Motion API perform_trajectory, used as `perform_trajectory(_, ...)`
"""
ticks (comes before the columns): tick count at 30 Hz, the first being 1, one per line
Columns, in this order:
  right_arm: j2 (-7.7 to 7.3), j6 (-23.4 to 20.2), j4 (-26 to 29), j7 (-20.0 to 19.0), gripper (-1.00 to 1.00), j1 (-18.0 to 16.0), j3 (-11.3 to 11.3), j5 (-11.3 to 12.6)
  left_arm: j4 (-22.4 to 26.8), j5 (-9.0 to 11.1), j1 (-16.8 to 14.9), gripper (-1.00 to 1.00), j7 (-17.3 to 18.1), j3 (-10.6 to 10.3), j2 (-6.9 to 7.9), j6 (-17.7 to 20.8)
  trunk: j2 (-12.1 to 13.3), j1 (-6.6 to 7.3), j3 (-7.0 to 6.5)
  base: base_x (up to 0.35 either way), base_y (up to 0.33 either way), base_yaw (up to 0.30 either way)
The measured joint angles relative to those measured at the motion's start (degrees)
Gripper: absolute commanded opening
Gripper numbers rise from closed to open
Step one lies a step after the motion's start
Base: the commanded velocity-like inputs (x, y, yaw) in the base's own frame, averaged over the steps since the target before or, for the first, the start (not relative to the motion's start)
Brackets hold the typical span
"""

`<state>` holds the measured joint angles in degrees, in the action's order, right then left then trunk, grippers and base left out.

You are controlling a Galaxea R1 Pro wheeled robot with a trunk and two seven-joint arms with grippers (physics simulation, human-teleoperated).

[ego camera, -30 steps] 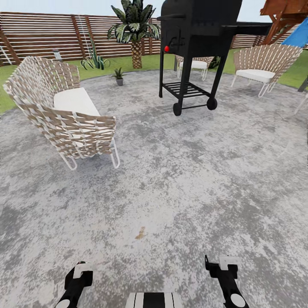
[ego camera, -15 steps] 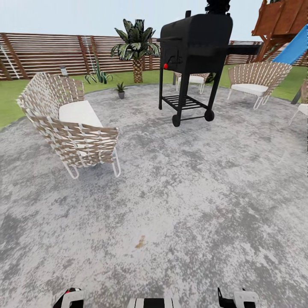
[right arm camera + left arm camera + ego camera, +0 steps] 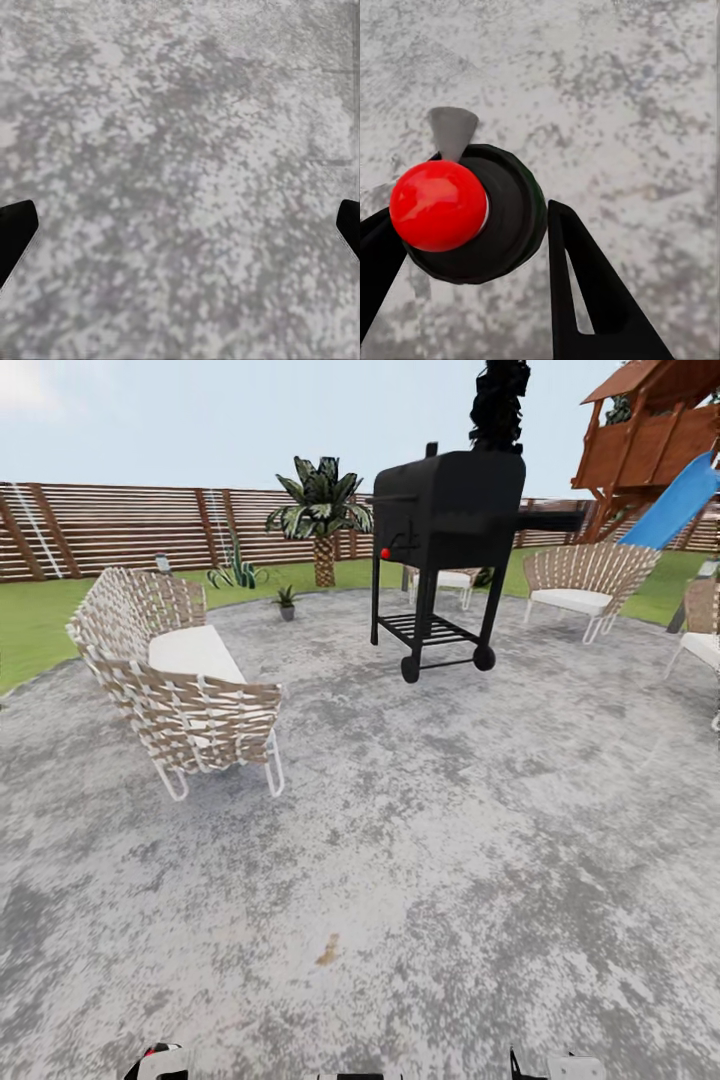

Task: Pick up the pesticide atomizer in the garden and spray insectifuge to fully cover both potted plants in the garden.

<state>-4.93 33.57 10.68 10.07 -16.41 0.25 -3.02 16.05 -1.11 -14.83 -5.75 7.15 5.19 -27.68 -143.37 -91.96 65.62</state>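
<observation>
Gripped between the black fingers of the left gripper is the slim dark bottle with a red top, the pesticide atomizer, seemingly already collected. Since a second ago the head view has been raised, so fence and sky are taken in. One small potted plant is seen at the grey mottled patio far edge, past the woven sofa; open paving is left between sofa and black grill. The right gripper is spread wide, empty.

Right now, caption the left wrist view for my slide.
Left gripper holds the red-topped pesticide atomizer above the mottled patio.
</observation>
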Motion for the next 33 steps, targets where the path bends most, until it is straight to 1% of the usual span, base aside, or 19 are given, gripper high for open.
perform_trajectory(4, 0.0, 0.0, 0.0, 0.0, 1.0, 0.0, 0.0, 0.0, 0.0, 0.0, 0.0, -1.0, 0.0, 0.1, 0.08, 0.0, 0.1, 0.1, -1.24, 0.0, 0.0, -0.073)
perform_trajectory(11, 0.02, 0.0, 0.0, -0.1, 1.0, 0.0, 0.0, 0.0, 0.0, 0.0, 0.0, -1.0, 0.0, 0.0, 0.08, 0.0, 0.2, 0.29, -3.39, 0.0, 0.0, -0.166)
perform_trajectory(16, 0.03, -0.1, 0.0, -0.1, 1.0, 0.0, 0.0, 0.0, 0.0, -0.1, 0.0, -1.0, 0.0, 0.0, 0.07, 0.0, 2.2, 1.38, -4.54, 0.0, 0.0, -0.054)
perform_trajectory(33, 0.06, -0.1, 0.1, 0.0, 1.0, 0.0, 0.0, -0.1, -0.1, -0.1, 0.0, -1.0, 0.0, 0.0, -0.07, 0.0, 9.0, 5.11, -7.62, 0.0, 0.0, -0.001)
